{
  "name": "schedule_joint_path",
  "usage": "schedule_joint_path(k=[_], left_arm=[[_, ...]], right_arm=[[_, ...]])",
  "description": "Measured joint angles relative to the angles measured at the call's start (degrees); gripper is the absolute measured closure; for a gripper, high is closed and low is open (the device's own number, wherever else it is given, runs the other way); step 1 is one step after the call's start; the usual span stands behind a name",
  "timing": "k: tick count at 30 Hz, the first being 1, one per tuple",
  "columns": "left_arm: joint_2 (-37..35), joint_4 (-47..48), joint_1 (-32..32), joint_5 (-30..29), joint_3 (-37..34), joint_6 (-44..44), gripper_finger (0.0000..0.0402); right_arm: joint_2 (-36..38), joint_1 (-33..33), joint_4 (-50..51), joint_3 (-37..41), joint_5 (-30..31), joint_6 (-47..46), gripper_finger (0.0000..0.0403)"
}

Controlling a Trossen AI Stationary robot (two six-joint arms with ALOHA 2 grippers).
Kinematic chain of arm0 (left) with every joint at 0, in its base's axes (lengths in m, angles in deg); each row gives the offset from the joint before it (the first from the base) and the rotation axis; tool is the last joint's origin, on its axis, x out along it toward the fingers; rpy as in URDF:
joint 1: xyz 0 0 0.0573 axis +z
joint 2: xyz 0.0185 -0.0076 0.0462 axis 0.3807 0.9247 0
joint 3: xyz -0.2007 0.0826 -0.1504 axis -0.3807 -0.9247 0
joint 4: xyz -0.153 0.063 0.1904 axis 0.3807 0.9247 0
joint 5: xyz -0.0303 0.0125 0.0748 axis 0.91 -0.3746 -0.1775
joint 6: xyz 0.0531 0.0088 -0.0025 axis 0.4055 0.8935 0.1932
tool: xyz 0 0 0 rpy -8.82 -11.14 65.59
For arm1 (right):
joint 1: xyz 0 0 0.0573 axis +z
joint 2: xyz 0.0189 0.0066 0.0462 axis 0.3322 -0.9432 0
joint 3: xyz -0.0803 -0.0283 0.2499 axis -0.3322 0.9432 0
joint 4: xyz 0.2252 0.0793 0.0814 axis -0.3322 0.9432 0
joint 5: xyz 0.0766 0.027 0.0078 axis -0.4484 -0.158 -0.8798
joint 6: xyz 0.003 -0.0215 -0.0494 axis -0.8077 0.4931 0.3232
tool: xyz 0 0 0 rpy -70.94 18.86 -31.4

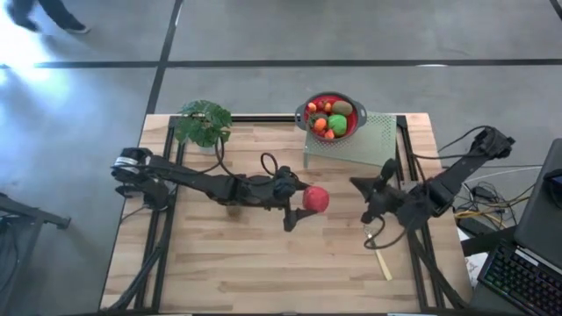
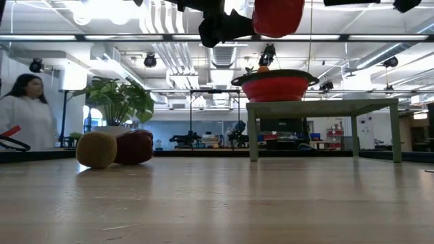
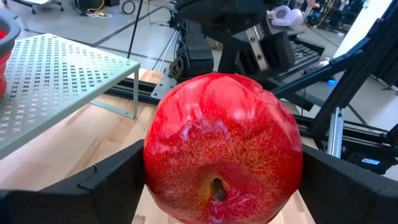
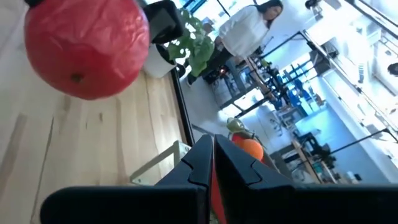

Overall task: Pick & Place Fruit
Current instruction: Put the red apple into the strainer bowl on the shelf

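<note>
a: what's the biggest thing out there?

b: the wooden table (image 1: 263, 263), then the pale green perforated stand (image 1: 364, 140) at its far side, beyond the left gripper (image 1: 299, 209) and toward the right arm's side. a red colander (image 1: 332, 114) sits on that stand, holding small fruits (image 1: 334, 121), orange, red and green.

a: and the left gripper itself?

b: it's over the middle of the table, fingers (image 3: 106, 180) spread wide enough to clamp the big red apple (image 1: 316, 198) between them, one finger on each side. in the low view the apple (image 2: 278, 17) hangs well above the tabletop.

a: the right one?

b: the right gripper (image 1: 373, 197) is just beside the apple, on the side away from the left arm. its fingers (image 4: 208, 165) are pressed together with nothing between them.

a: anything else?

b: a potted plant (image 1: 204, 123) at the far edge behind the left arm, a pale-handled knife (image 1: 384, 263) on the table nearer than the right gripper, and two small fruits under the left arm, a tan round one (image 2: 96, 150) touching a dark red one (image 2: 135, 146). a person (image 2: 24, 112) stands beyond the table.
</note>
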Motion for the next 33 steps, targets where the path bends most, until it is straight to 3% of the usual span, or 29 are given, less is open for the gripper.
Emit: schedule_joint_path(k=[7, 14, 23, 27, 33], left_arm=[[0.0, 0.04, 0.0, 0.01, 0.0, -0.18, 0.0035], [0.0, 0.09, 0.0, 1.29, 0.0, -0.13, 0.0035], [0.0, 0.11, 0.07, 1.28, 0.0, -0.16, 0.0035], [0.0, 0.02, 0.09, 1.27, 0.0, -0.17, 0.0035], [0.0, -0.88, 0.37, 1.22, 0.0, -1.54, 0.0035]], right_arm=[[-4.6, 0.01, -0.22, 0.02, 0.03, -2.39, 0.039], [-8.93, -0.16, -8.71, 0.04, 6.88, 8.91, 0.039], [-11.04, -0.14, -14.51, 0.04, 6.19, 19.57, 0.0384], [-11.07, 0.38, -14.9, 0.04, 6.08, 18.82, 0.0342], [-11.15, 2.83, -15.59, 0.04, 5.99, 18.14, 0.0232]])
